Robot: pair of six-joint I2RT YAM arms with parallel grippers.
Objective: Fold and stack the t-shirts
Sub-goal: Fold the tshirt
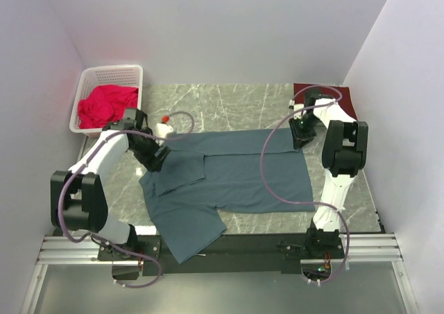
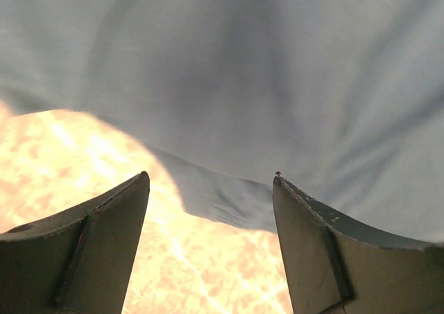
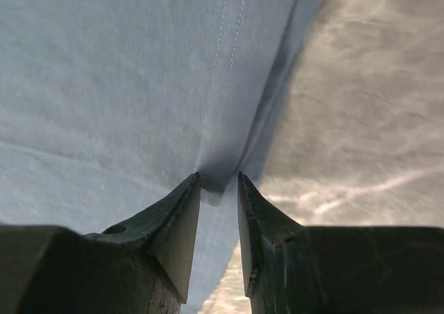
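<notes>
The blue-grey t-shirt (image 1: 236, 179) lies spread on the desk (image 1: 229, 99), its far side folded inward, likely as a first fold. Over that fold the left gripper (image 2: 210, 179) hangs released, jaws wide and empty. The right gripper (image 3: 218, 177) straddles the hem, jaws narrow; whether it pinches cloth I cannot tell. The maroon t-shirt (image 1: 345, 93) waits behind it.

No text, label, brand, number or sign can be read in any view. A few faint marks (image 2: 320, 212) on the left claw (image 2: 209, 177), just below one fingertip, are too small to make out.
</notes>
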